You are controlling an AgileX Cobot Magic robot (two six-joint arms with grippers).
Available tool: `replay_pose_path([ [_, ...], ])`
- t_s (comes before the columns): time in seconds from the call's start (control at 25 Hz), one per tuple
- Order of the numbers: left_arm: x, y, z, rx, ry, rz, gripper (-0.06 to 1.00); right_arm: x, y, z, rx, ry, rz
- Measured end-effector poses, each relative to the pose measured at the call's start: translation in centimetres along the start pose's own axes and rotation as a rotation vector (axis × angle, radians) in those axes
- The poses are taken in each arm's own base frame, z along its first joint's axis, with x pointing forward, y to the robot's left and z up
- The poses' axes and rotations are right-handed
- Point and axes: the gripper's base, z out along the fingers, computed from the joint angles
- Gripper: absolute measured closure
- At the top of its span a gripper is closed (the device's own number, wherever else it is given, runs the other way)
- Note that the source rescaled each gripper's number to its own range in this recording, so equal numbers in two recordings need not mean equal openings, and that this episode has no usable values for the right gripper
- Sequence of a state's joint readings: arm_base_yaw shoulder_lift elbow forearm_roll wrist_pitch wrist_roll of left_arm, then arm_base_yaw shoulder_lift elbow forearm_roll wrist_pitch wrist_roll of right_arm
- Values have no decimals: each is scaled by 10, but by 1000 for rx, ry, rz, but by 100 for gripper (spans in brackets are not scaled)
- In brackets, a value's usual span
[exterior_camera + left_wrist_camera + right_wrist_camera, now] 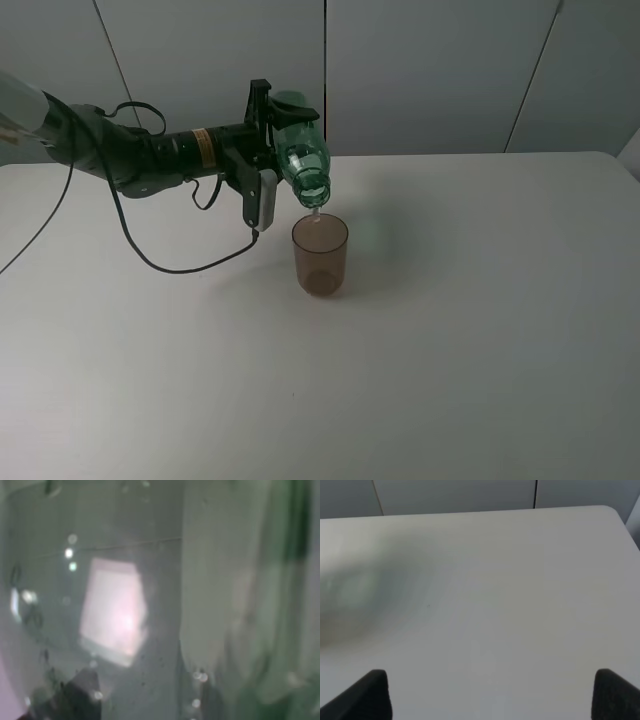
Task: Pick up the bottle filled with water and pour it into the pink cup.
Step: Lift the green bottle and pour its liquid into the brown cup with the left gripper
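The translucent green bottle (300,150) hangs tilted, its open mouth pointing down just above the pink cup (320,256). A thin stream of water runs from the mouth into the cup. My left gripper (268,150) is shut on the bottle's body, reaching in from the left. The cup stands upright on the white table (450,350), near its middle. In the left wrist view the bottle (225,605) fills the picture as a blurred green wall. My right gripper (492,697) is open over bare table, with only its dark fingertips (370,695) showing.
A black cable (180,265) loops from the left arm down onto the table left of the cup. Grey wall panels close off the back. The table's far right corner (612,511) shows in the right wrist view.
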State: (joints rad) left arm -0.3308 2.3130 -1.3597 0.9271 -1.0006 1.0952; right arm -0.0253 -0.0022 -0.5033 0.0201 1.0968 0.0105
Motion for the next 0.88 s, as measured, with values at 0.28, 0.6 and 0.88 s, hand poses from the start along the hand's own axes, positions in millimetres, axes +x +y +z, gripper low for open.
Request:
replay_pose_path([
  [0.28,1,0,0,-2,14,22,94,0,0,0,0,0,0],
  [0.6,3,0,0,-3,29,30,94,0,0,0,0,0,0],
  [0.88,3,0,0,-3,31,59,94,0,0,0,0,0,0],
])
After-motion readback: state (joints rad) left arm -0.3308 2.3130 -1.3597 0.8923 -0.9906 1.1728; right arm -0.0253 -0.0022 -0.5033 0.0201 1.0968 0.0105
